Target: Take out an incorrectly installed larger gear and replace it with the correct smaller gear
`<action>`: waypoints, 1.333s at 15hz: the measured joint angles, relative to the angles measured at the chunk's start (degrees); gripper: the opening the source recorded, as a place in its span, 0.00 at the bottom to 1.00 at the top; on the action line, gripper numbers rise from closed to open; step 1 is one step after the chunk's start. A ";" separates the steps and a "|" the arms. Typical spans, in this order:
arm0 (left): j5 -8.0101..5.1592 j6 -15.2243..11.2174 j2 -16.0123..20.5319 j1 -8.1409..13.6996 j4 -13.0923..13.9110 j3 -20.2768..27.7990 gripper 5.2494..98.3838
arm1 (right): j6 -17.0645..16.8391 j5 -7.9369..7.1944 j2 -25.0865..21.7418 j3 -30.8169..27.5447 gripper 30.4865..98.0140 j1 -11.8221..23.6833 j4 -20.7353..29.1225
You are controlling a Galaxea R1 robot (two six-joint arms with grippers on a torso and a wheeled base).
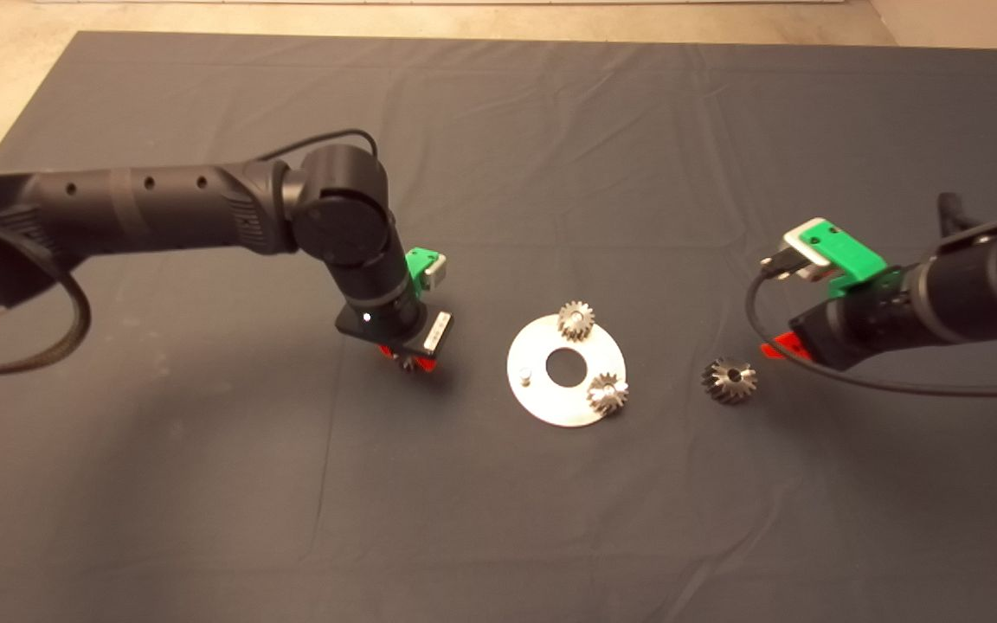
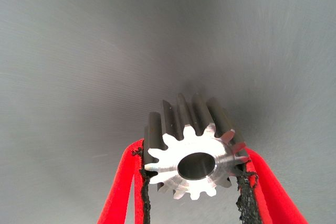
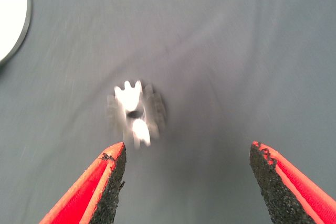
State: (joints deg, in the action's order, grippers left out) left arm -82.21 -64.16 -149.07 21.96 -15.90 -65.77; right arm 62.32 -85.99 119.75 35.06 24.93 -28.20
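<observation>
Left gripper (image 2: 194, 182): pinching smaller gear (image 2: 193, 153), plate's (image 1: 542, 402) nine o'clock; carry level to bare pin (image 1: 524, 375). Right gripper (image 3: 186, 177): spread, beside larger gear (image 1: 729, 380).

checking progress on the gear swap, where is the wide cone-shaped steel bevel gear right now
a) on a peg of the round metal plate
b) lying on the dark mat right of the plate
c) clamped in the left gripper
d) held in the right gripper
b: the wide cone-shaped steel bevel gear lies on the dark mat right of the round metal plate, off its pegs; the right gripper is open beside it, and the left gripper clamps a small steel toothed gear.
</observation>
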 measured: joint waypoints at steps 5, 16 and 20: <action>0.05 -2.14 -1.57 8.99 3.95 2.28 0.26 | 0.13 -0.04 -2.99 -1.74 0.48 9.62 17.03; -4.45 -5.83 -12.20 8.73 6.50 4.92 0.26 | -0.23 -0.04 -3.90 -2.24 0.48 15.83 25.22; -5.83 -5.68 -15.33 8.71 6.47 3.98 0.26 | -0.33 0.18 -3.84 -2.26 0.48 15.83 25.23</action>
State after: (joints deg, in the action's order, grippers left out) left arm -88.04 -69.84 -164.40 30.67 -9.43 -61.79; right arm 61.99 -85.81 115.91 32.79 40.77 -2.97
